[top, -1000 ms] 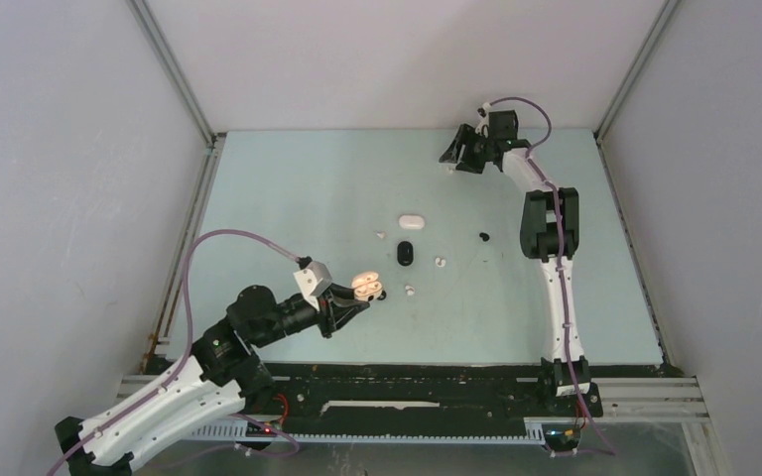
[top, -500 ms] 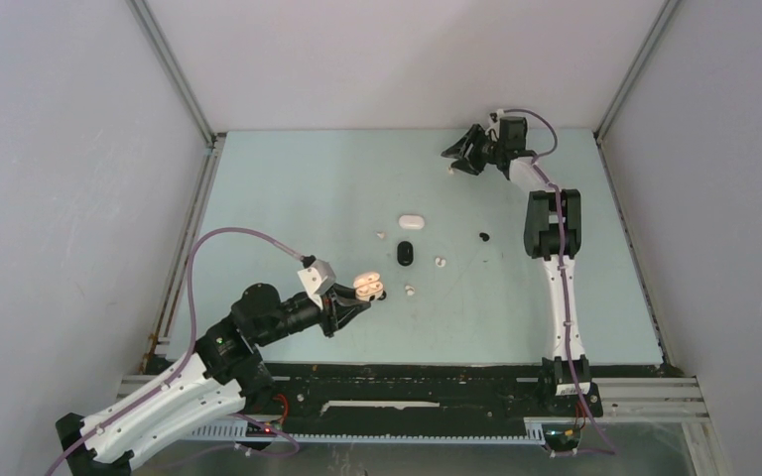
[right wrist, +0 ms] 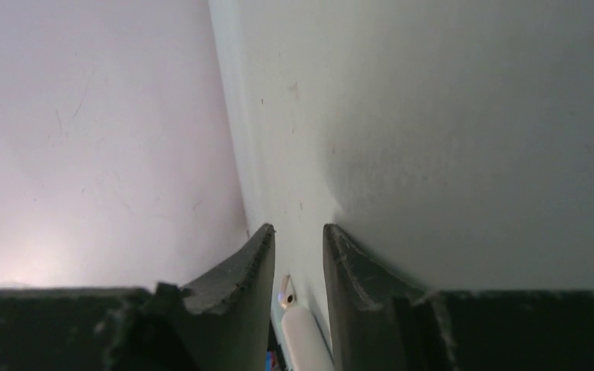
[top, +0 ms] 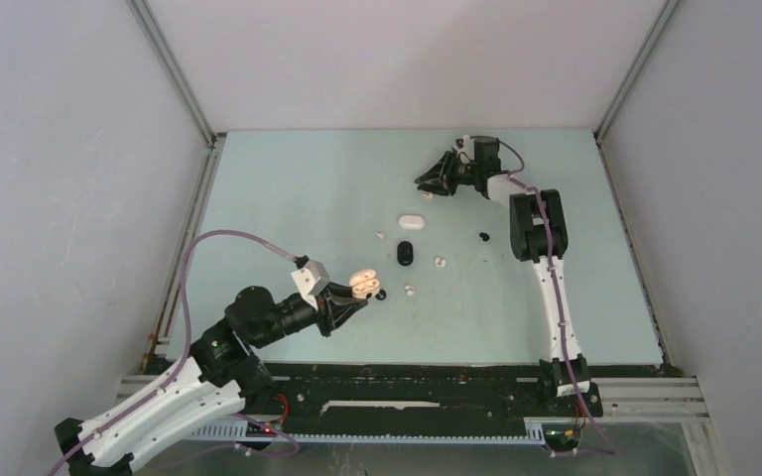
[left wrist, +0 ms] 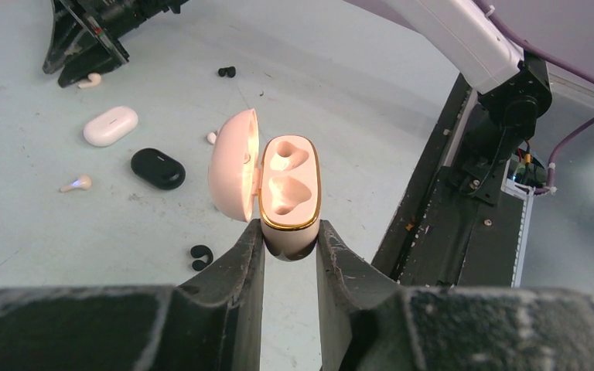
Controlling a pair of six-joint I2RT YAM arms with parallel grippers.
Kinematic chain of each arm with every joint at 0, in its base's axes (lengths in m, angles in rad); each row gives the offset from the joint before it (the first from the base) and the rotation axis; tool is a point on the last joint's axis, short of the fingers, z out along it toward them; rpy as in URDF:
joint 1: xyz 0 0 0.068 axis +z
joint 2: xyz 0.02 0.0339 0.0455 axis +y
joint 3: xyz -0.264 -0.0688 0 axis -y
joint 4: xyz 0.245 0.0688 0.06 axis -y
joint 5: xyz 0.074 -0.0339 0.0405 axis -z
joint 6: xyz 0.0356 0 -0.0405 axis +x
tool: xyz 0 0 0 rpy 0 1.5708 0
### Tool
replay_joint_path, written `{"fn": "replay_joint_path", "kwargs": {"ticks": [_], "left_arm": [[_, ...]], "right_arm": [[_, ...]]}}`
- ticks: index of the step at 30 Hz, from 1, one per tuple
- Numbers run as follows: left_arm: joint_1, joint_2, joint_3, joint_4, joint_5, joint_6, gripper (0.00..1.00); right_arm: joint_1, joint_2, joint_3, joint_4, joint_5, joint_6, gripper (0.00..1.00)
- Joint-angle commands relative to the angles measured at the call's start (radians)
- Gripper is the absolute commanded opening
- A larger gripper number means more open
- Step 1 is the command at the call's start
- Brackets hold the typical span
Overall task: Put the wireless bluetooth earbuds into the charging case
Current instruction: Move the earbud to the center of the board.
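My left gripper (left wrist: pixel 289 229) is shut on the base of a pink charging case (left wrist: pixel 291 189) with a gold rim. The lid hangs open to the left and both slots are empty. From above, this case (top: pixel 364 285) hovers over the near left of the table. My right gripper (top: pixel 427 185) reaches low over the far side. Its jaws (right wrist: pixel 299 229) stand a narrow gap apart, with a small beige earbud (right wrist: pixel 285 297) between the fingers, nearer the left one. In the left wrist view this earbud (left wrist: pixel 89 79) lies by the right gripper's tips.
A white case (top: pixel 412 221) and a black case (top: pixel 406 253), both closed, lie mid-table. Around them lie loose earbuds: white ones (top: pixel 440 262) (top: pixel 410 291), a black one (top: pixel 483 236), another black one (left wrist: pixel 200 256) and a beige one (left wrist: pixel 76 184). Grey walls enclose the table.
My right gripper swung left along the far side and its jaws narrowed. The left gripper and its case barely moved.
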Motion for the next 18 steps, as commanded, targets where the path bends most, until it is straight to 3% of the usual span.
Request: {"fn": "replay_joint_path", "kwargs": {"ticks": [1,7,13,18], "left_arm": [[-0.004,-0.022,0.004,0.019,-0.009,-0.005,0.06],[-0.003,-0.041,0.008,0.018,0.01,-0.004,0.06],[-0.003,-0.061,0.008,0.024,0.028,-0.004,0.06],[-0.003,-0.071,0.013,0.025,0.047,-0.01,0.07]], "right_arm": [[0.026,-0.022,-0.084,-0.008,-0.1,-0.008,0.31],[0.036,-0.122,-0.177,-0.205,-0.098,-0.218,0.27],[0.06,-0.217,-0.154,-0.591,0.064,-0.63,0.27],[0.08,-0.284,-0.19,-0.741,0.192,-0.81,0.27]]}}
